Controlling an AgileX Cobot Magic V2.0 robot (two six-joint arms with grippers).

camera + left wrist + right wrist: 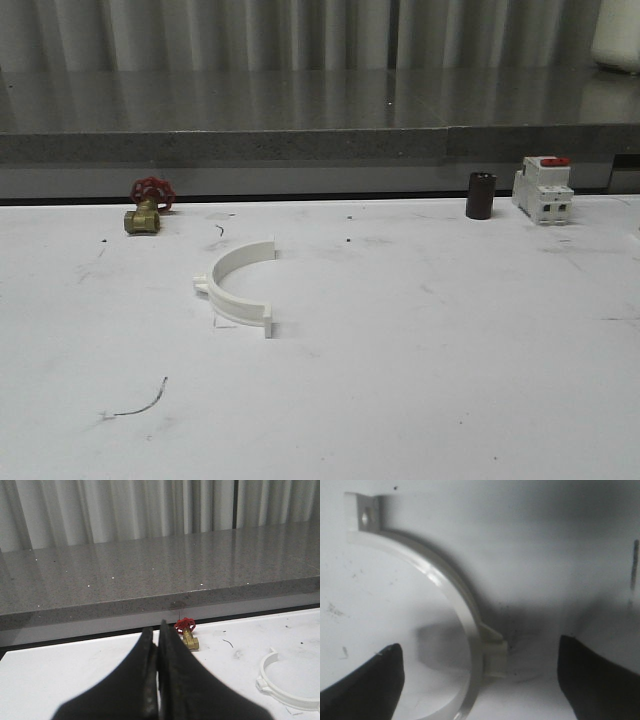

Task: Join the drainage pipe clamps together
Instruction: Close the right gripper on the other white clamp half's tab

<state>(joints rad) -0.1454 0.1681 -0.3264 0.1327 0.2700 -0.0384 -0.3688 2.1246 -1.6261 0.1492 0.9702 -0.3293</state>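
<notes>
One white half-ring drainage pipe clamp (233,286) lies on the white table left of centre, its open side facing right and a small tab on its outer left side. The left wrist view shows this kind of clamp (285,686) on the table to the right of my left gripper (156,631), which is shut with nothing between its fingers. My right gripper (479,643) is open just above a clamp half (435,573). Its dark fingers stand either side of the arc, near the outer tab (493,653), and do not touch it. A flat end flange (365,514) with a hole shows.
A brass valve with a red handwheel (147,206) sits at the table's back left, also in the left wrist view as the valve (187,633). A dark cylinder (480,195) and a white breaker with a red top (543,188) stand back right. A grey ledge (320,145) runs behind.
</notes>
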